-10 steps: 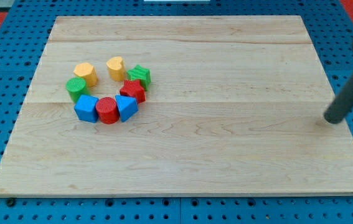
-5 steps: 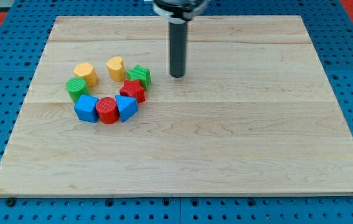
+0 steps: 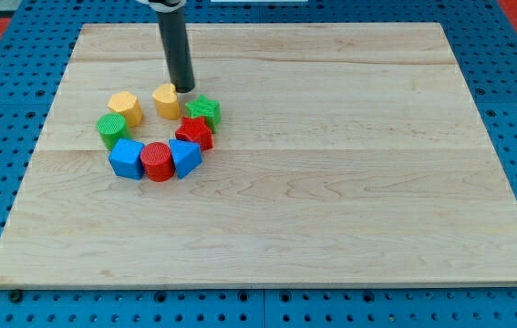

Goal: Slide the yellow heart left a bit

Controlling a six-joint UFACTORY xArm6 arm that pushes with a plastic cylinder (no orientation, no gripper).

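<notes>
The yellow heart [image 3: 167,100] sits on the wooden board [image 3: 331,182] at the upper left, at the top of a ring of blocks. My tip [image 3: 184,88] stands just at the heart's upper right edge, touching or nearly touching it. The yellow hexagon [image 3: 125,107] lies a short way to the heart's left. The green star [image 3: 204,111] lies to the heart's right, just below my tip.
The ring also holds a green cylinder [image 3: 110,128], a blue cube [image 3: 127,158], a red cylinder [image 3: 157,161], a blue triangle [image 3: 185,156] and a red star [image 3: 194,133]. Blue pegboard [image 3: 3,137] surrounds the board.
My tip has swept from the board's right edge across to the left and now stands at the yellow heart's upper right. The heart has shifted slightly left; the other blocks have not moved.
</notes>
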